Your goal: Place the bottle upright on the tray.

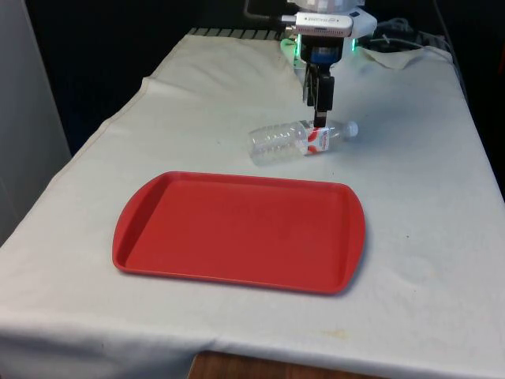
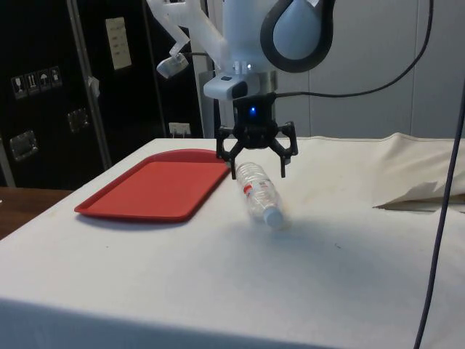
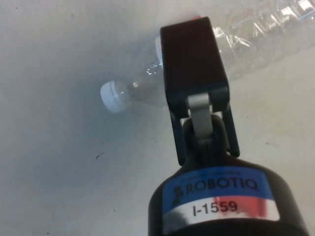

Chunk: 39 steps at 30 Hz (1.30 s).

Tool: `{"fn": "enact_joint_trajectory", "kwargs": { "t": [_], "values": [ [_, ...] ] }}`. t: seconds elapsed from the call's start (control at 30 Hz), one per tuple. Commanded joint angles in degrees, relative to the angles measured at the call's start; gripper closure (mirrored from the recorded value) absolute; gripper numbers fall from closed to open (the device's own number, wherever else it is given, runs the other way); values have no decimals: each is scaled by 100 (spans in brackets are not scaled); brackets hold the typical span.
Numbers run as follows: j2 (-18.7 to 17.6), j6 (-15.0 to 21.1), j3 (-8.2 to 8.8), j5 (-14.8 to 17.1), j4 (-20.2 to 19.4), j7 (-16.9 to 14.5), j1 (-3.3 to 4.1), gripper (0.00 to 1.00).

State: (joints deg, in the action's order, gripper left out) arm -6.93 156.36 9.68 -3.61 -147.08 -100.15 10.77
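Observation:
A clear plastic bottle [image 1: 290,141] with a white cap and a red-and-white label lies on its side on the white cloth, just beyond the far edge of the red tray [image 1: 237,229]. Its cap points to the front view's right. My gripper [image 1: 319,114] hangs straight above the label end, open. In the side view the gripper [image 2: 256,166] has its fingers spread on either side of the bottle [image 2: 259,193], with the tips at about the height of the bottle's top. The wrist view has one black finger [image 3: 189,59] across the bottle's shoulder [image 3: 142,86]. The tray [image 2: 156,185] holds nothing.
Crumpled cloth [image 1: 398,55] is bunched at the far end on the front view's right. A black cable [image 2: 442,189] hangs down at the side view's right. The tray lies near the table's front edge.

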Motion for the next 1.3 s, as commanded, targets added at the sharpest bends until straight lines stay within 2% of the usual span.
{"fn": "enact_joint_trajectory", "kwargs": {
  "t": [0.0, 0.17, 0.2, 0.23, 0.43, 0.47, 0.5, 0.63, 0.77, 0.8, 0.83, 1.03, 1.07, 1.1, 1.27],
  "values": [
    [-17, 120, -11, 0, -11, -57, 0, 0],
    [-17, 149, -11, 0, -17, -229, 0, 0],
    [0, 17, 0, 0, -6, -212, 0, 0],
    [-17, 149, -11, 0, -23, -264, 0, 0],
    [-17, 183, -11, 6, -29, -470, 0, 0],
    [0, 40, 0, 0, -6, -424, 0, 0],
    [-17, 189, -11, 6, -34, -504, 0, 0],
    [-23, 235, -17, 0, -52, -625, 6, 0],
    [-29, 384, -6, -97, -97, -613, 17, 0],
    [-11, 229, -29, -11, -74, -653, 6, 0],
    [-34, 435, 0, -126, -109, -596, 23, 0],
    [-69, 728, 29, -298, -195, -516, 46, 0],
    [-29, 590, -52, -115, -201, -636, 11, 0],
    [-92, 802, 34, -361, -206, -487, 52, 0],
    [-143, 854, 40, -493, -212, -493, 63, 0]
  ]
}}
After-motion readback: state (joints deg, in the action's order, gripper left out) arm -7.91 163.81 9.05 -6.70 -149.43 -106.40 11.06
